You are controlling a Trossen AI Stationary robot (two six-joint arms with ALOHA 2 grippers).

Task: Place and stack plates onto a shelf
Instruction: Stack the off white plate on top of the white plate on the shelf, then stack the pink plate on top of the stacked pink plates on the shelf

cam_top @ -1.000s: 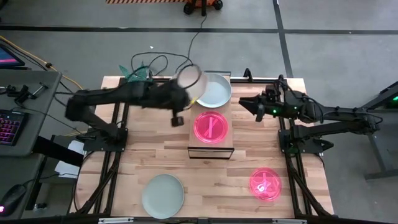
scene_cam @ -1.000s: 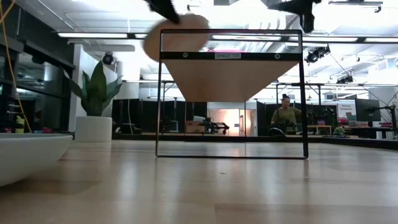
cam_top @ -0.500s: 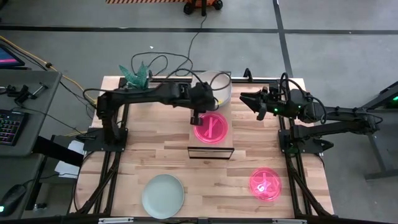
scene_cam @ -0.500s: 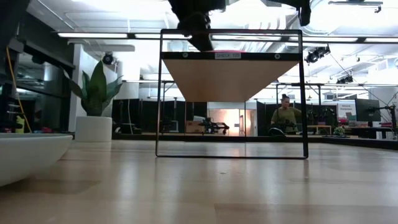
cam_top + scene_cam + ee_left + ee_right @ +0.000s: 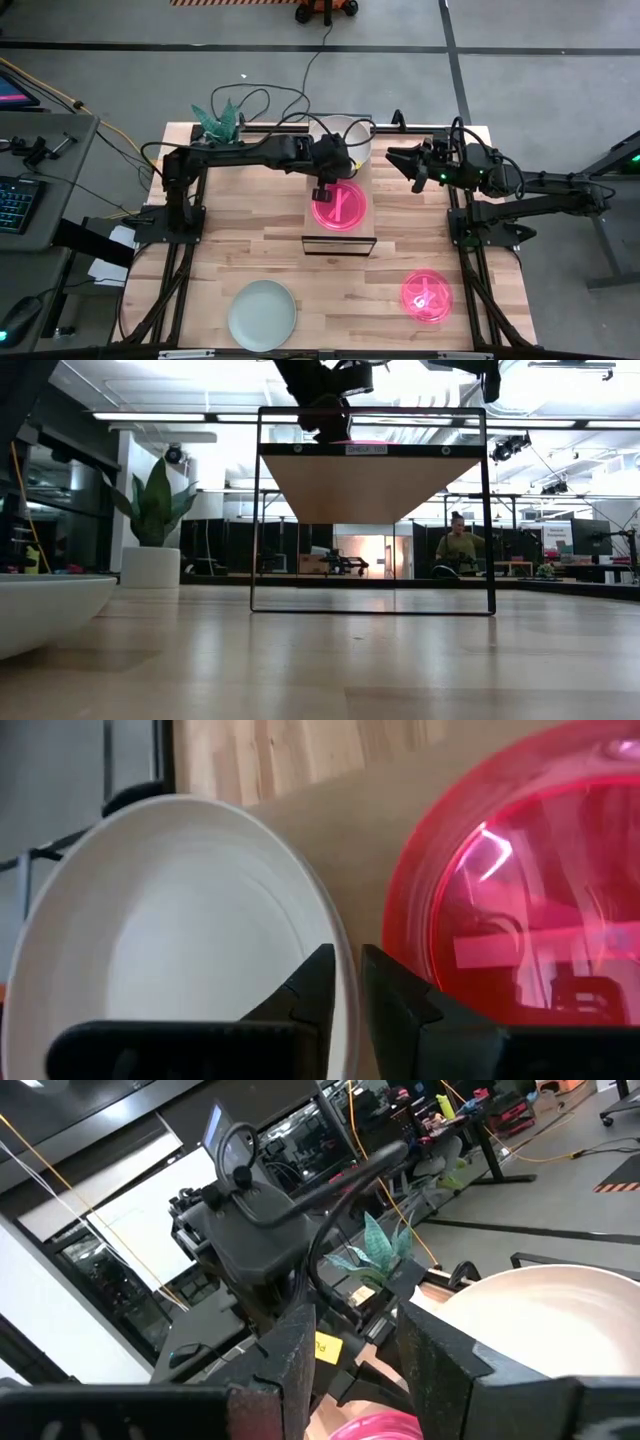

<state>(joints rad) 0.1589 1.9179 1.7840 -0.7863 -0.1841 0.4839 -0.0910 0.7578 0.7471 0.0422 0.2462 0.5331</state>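
The left hand is letting go of the pale plate at its thin rim; it looks light, stiff and slippery.

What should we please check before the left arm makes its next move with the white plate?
1. White plate being let go at its rim by the left gripper: ok.
2. White plate lying on the shelf: cannot tell; the arm hides much of it from above.
3. Pink plate already on the shelf: ok.
4. White plate apart from the pink plate: cannot tell; their rims look very close.
5. Right gripper open, waiting beside the shelf: ok.
6. Two plates left on the table, mint plate and second pink plate: ok.
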